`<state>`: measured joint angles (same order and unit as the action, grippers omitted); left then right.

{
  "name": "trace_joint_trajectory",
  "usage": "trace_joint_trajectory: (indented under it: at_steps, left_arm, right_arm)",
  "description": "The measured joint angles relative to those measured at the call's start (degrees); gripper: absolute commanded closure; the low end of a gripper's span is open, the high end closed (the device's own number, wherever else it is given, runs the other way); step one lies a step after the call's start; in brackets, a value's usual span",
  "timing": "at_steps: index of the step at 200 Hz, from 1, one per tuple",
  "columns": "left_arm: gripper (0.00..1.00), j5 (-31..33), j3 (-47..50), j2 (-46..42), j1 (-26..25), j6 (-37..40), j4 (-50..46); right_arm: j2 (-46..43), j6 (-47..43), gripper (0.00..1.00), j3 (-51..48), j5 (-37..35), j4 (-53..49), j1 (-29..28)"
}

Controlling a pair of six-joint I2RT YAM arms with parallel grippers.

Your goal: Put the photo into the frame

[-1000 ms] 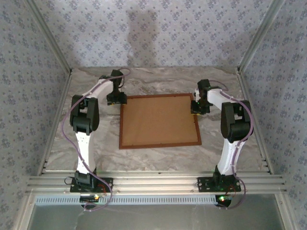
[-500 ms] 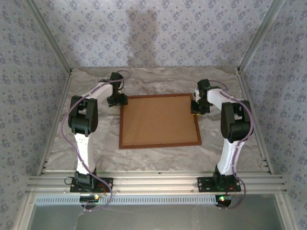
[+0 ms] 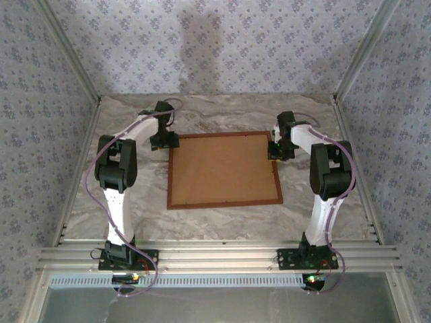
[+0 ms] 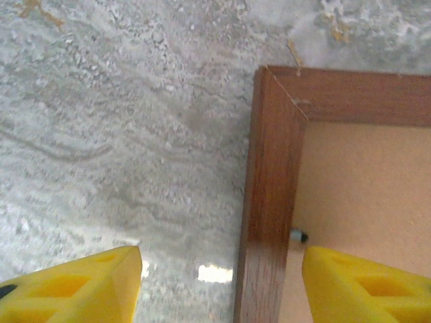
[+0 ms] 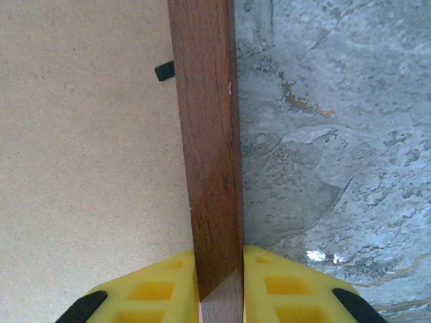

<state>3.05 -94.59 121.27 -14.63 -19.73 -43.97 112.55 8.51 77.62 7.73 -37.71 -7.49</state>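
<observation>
frame flat, face down, long axis left-right

Both arms reach out from the near edge, elbows raised high and wrists bent down toward the frame. The left gripper hangs at the frame's far left corner, its yellow fingers spread wide, one on each side of the left rail. The right gripper is on the frame's right rail near the far corner, its fingers pinched against both faces of it.
</observation>
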Motion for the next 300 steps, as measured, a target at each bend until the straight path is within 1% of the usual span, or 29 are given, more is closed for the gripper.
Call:
trace_joint_trajectory:
  at_steps: [18,38,59,78,127,162,225,300]
  left_arm:
    - [0.32,0.00,0.04,-3.15,0.00,0.17,-1.49]
    - [0.32,-0.02,1.70,-8.81,0.00,0.15,-1.29]
    - [0.32,-0.04,6.49,-15.54,0.00,0.02,-0.96]
    - [0.32,-0.28,12.46,-19.71,0.00,-0.55,-0.81]
    - [0.32,-2.56,27.23,-23.78,-0.15,-2.45,-1.03]
    - [0.32,-3.96,33.31,-28.24,-1.42,-2.89,-1.31]
    - [0.32,-5.22,35.08,-28.44,-1.99,-2.91,-0.87]
    - [0.33,-6.08,35.12,-26.32,-2.82,-3.41,0.63]
  right_arm:
    - [0.00,-0.02,0.79,0.00,0.02,0.00,0.00]
    - [0.00,-0.04,0.79,0.00,0.00,0.00,0.02]
    - [0.00,-0.22,0.79,0.00,0.00,0.00,0.02]
    - [0.00,-0.26,0.79,0.00,0.00,0.00,0.02]
    - [0.00,-0.44,0.79,0.00,0.00,0.00,0.02]
    - [0.00,-0.44,0.79,0.00,0.00,0.00,0.00]
    - [0.00,-0.44,0.79,0.00,-0.02,0.00,0.00]
    - [0.00,-0.44,0.79,0.00,0.00,0.00,0.00]
